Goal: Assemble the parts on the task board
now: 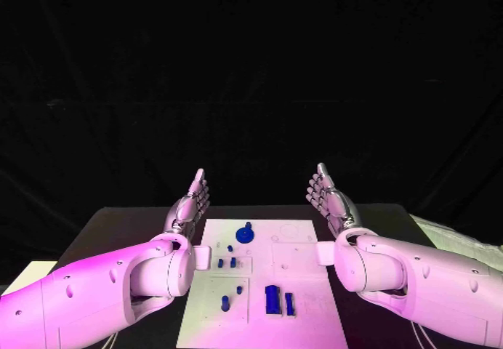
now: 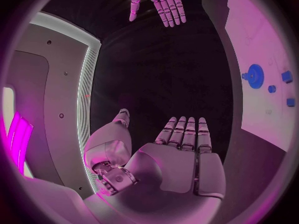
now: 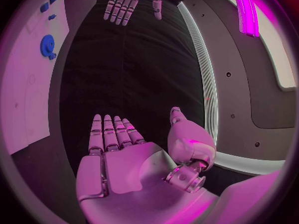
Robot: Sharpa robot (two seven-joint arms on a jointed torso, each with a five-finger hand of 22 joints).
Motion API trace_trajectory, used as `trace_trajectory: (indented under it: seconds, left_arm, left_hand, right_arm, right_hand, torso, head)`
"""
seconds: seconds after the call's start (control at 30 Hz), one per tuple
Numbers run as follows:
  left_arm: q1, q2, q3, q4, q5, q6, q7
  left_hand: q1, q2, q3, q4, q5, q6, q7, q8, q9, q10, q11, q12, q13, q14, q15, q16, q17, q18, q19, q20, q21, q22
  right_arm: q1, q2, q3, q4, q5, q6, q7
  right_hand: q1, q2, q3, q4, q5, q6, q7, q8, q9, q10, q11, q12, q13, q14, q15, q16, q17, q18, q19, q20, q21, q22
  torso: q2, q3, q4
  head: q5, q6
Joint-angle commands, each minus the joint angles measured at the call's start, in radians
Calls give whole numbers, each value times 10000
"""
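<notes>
A black table [image 1: 126, 218] stands before a wall of black cloth [image 1: 251, 87] that hangs in soft folds and takes up the whole upper part of the head view. A pale surface [image 1: 461, 243] lies just past the table's right corner, and another pale patch [image 1: 26, 275] sits at its left side. Pink-violet light falls across the scene.

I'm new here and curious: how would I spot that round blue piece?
Find the white task board between the two arms. Near its far edge lies the blue gear. It is a flat toothed disc, while its blue neighbours are small blocks and pegs.
</notes>
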State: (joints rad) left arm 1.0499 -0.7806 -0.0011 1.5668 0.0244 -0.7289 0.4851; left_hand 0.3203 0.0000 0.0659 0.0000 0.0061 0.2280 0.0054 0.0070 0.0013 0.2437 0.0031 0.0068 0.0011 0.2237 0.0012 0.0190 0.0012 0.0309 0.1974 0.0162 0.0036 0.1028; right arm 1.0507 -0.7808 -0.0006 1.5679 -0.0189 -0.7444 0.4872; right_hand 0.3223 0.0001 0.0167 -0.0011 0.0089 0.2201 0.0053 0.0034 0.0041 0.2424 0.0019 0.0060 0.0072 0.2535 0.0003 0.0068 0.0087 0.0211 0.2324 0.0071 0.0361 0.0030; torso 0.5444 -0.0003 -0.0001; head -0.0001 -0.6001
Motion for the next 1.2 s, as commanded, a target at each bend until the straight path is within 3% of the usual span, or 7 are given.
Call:
trace_trajectory:
  seconds: [0.03, 0.57, 0.6, 0.63, 0.67, 0.7, 1.2]
  left_arm:
    - [1, 6, 11, 32, -244, -411, 349]
    - [1, 6, 11, 32, -244, -411, 349]
    - [1, 6, 11, 32, -244, -411, 349]
    - [1, 6, 11, 32, -244, -411, 349]
    - [1, 6, 11, 32, -244, -411, 349]
    - [1, 6, 11, 32, -244, -411, 349]
    - [1, 6, 11, 32, -244, -411, 349]
  left_hand:
    - [-1054, 0, -659, 0, -61, -743, -54, -70, -13, -801, -31, -68, -11, -736, -12, -190, -12, -309, -639, -162, -36, -1028]
    - [-2051, 0, -659, 0, -61, -1453, -54, -70, -13, -1558, -31, -68, -11, -1421, -12, -190, -12, -309, -1235, -162, -36, -1028]
    - [-2112, 0, -659, 0, -61, -1515, -54, -70, -13, -1628, -31, -68, -11, -1477, -12, -190, -12, -309, -1974, -162, -36, -1028]
    - [-2318, 0, -659, 0, -61, -2280, -54, -70, -13, -2437, -31, -68, -11, -2237, -12, -190, -12, -309, -1974, -162, -36, -1028]
    - [-2475, 0, -659, 0, -61, -2280, -54, -70, -13, -2437, -31, -68, -11, -2237, -12, -190, -12, -309, -1974, -162, -36, -1028]
    - [-3203, 0, -659, 0, -61, -2280, -54, -70, -13, -2437, -31, -68, -11, -2237, -12, -190, -12, -309, -1974, -162, -36, -1028]
    - [-3203, 0, -659, 0, -61, -2280, -54, -70, -13, -2437, -31, -68, -11, -2237, -12, -190, -12, -309, -1974, -162, -36, -1028]
  right_arm:
    - [-7, 8, 6, 21, 189, -256, 328]
    - [-7, 8, 6, 21, 189, -256, 328]
    - [-7, 8, 6, 21, 189, -256, 328]
    - [-7, 8, 6, 21, 189, -256, 328]
    - [-7, 8, 6, 21, 189, -256, 328]
    - [-7, 8, 6, 21, 189, -256, 328]
    - [-7, 8, 6, 21, 189, -256, 328]
  right_hand:
    - [-1057, -1, -167, 11, -89, -720, -53, -34, -41, -794, -19, -60, -72, -830, -3, -68, -87, -211, -759, -71, -361, -30]
    - [-2060, -1, -167, 11, -89, -1384, -53, -34, -41, -1557, -19, -60, -72, -1624, -3, -68, -87, -211, -1481, -71, -361, -30]
    - [-2249, -1, -167, 11, -89, -2201, -53, -34, -41, -1696, -19, -60, -72, -1769, -3, -68, -87, -211, -1619, -71, -361, -30]
    - [-2417, -1, -167, 11, -89, -2201, -53, -34, -41, -2424, -19, -60, -72, -2535, -3, -68, -87, -211, -2324, -71, -361, -30]
    - [-3223, -1, -167, 11, -89, -2201, -53, -34, -41, -2424, -19, -60, -72, -2535, -3, -68, -87, -211, -2324, -71, -361, -30]
    - [-3223, -1, -167, 11, -89, -2201, -53, -34, -41, -2424, -19, -60, -72, -2535, -3, -68, -87, -211, -2324, -71, -361, -30]
    - [-3223, -1, -167, 11, -89, -2201, -53, -34, -41, -2424, -19, -60, -72, -2535, -3, -68, -87, -211, -2324, -71, -361, -30]
  torso:
    - [-2, 3, 1]
    - [-2, 3, 1]
    - [-2, 3, 1]
    - [-2, 3, 1]
    - [-2, 3, 1]
    - [-2, 3, 1]
    - [-2, 3, 1]
  head:
    - [1, 1]
    - [1, 1]
    - [1, 1]
    - [1, 1]
    - [1, 1]
    - [1, 1]
    - [1, 1]
